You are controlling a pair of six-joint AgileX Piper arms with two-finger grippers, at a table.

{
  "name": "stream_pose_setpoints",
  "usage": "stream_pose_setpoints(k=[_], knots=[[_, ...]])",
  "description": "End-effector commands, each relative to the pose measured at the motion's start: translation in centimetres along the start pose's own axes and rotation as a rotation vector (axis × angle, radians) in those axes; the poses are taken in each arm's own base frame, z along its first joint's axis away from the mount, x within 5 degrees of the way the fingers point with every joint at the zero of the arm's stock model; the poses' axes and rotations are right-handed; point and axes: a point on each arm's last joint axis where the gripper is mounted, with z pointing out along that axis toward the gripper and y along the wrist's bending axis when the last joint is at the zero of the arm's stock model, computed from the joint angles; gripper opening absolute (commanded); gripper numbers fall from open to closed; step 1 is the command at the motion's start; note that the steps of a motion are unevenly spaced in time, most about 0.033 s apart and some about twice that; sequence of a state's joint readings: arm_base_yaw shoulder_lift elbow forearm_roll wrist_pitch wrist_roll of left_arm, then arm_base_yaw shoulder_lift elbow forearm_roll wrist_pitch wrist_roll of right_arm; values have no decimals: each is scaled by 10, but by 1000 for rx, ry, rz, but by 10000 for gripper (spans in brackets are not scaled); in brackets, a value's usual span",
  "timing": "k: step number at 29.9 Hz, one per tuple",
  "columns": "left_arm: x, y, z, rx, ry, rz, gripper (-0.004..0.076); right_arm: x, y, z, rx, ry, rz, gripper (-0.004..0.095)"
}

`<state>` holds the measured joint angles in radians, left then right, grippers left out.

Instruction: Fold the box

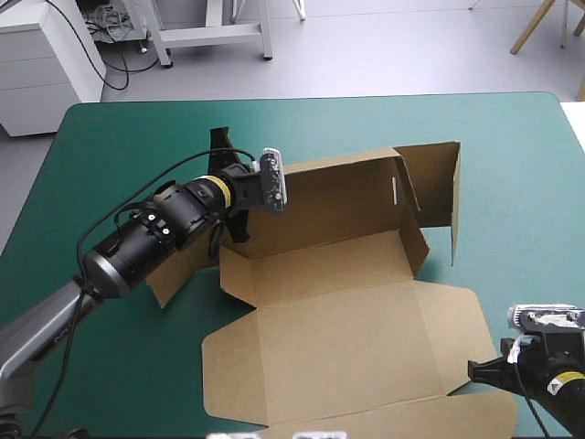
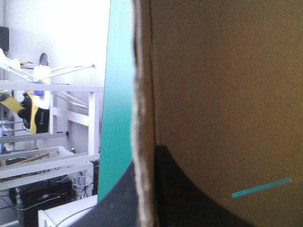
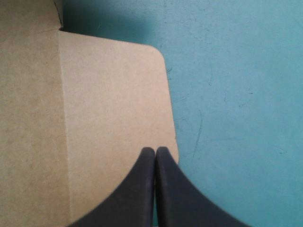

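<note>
Your left arm covers the left end of the box, so from above you cannot see where the left pincer meets the raised rear wall. Only a side flap pokes out beneath the arm. At the wrist, the left pincer is clamped on the box, one black finger either side of the board's raw edge. A thin slit in the board shows teal-green.

The right pincer, partly cut off at the near right corner of the counter, sits just beside the lid. From its own wrist, the right pincer has its fingers pressed together in one point at the lid's rounded corner. Whether it touches the board is unclear.

The brown box sits mid-counter, its long axis running left to right, the right end angled slightly toward the far edge. The rear and right walls stand upright, and the lid lies flat, pointing to the near edge.
</note>
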<state>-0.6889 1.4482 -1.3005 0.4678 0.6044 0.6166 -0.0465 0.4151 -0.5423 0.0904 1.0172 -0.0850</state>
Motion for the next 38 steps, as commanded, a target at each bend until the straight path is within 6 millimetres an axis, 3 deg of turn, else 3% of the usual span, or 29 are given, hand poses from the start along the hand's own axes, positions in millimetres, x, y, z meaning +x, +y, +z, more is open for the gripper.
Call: stream_pose_setpoints(k=[1,6,14,23,32,36,38], knots=[[-21,13,-18,-129,-80,39,-10,-10,0,-4,-2,-70,-11,-19],[-38,-3,-14,-142,-30,84,-10,-10,0,-4,-2,-70,-11,-19],[-71,-25,-20,-323,-93,133,-10,-10,0,-4,-2,-70,-11,-19],[-53,-72,0,-318,-45,219,-10,-10,0,-4,-2,-70,-11,-19],[-49,-76,1,-317,-13,227,-10,-10,0,-4,-2,-70,-11,-12],[-49,-76,1,-317,-13,227,-10,-10,0,-4,-2,-70,-11,137],[-49,-76,1,-317,-13,227,-10,-10,0,-4,-2,-70,-11,288]])
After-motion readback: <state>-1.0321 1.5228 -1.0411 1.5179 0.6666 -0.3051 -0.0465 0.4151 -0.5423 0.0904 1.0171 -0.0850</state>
